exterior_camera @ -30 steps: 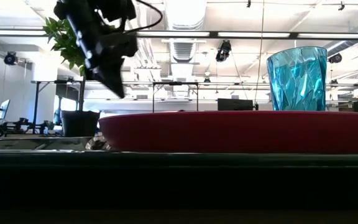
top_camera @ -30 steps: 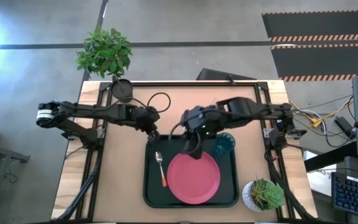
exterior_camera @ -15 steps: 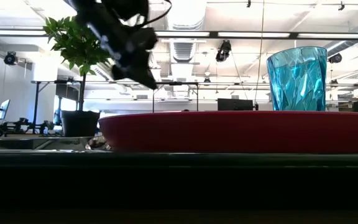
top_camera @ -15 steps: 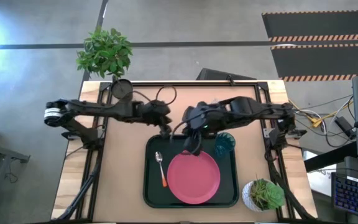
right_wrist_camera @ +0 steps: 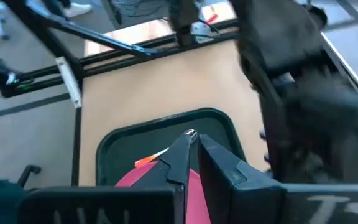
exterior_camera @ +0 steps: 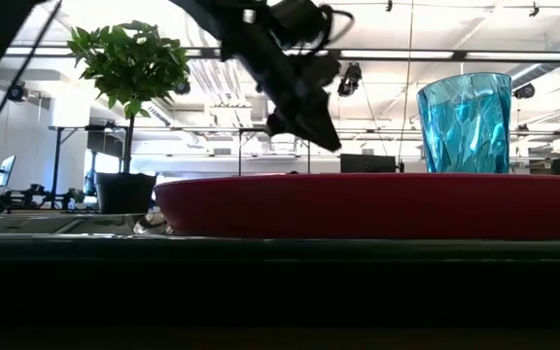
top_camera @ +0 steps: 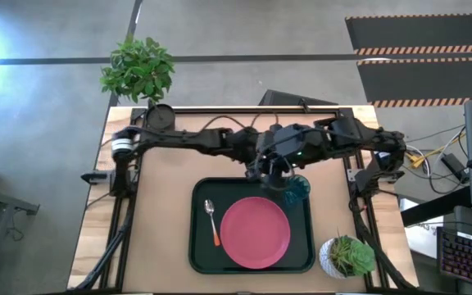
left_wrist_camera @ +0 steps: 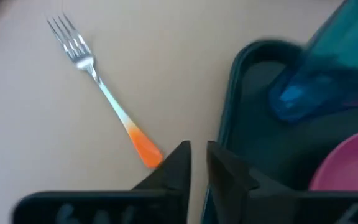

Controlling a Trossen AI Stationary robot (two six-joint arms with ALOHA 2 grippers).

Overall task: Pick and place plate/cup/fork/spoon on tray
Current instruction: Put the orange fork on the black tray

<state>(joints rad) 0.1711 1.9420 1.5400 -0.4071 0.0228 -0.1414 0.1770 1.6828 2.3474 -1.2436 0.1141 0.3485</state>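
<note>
The fork (left_wrist_camera: 98, 87), silver tines and orange handle, lies flat on the bare table just outside the tray's rim (left_wrist_camera: 225, 118); the arms hide it in the high view. On the tray (top_camera: 197, 246) rest the pink plate (top_camera: 255, 233), the spoon (top_camera: 212, 221) and the upright teal cup (top_camera: 296, 188) in the far right corner. My left gripper (left_wrist_camera: 197, 149) hovers by the fork's handle end, fingers narrowly parted and empty; in the low view it (exterior_camera: 321, 138) slants down above the plate. My right gripper (right_wrist_camera: 192, 140) is shut and empty, high over the tray.
A small potted plant (top_camera: 347, 256) stands at the table's near right. A dark round pot (top_camera: 161, 117) and a tall leafy plant (top_camera: 138, 70) are at the far left. Both arms cross over the tray's far edge. Bare tabletop lies left of the tray.
My left gripper has swept along the tray's far edge toward the table's right, from the tray's far left corner to beside the cup. My right gripper has risen a little from high above the plate's far rim and drawn back toward the far edge.
</note>
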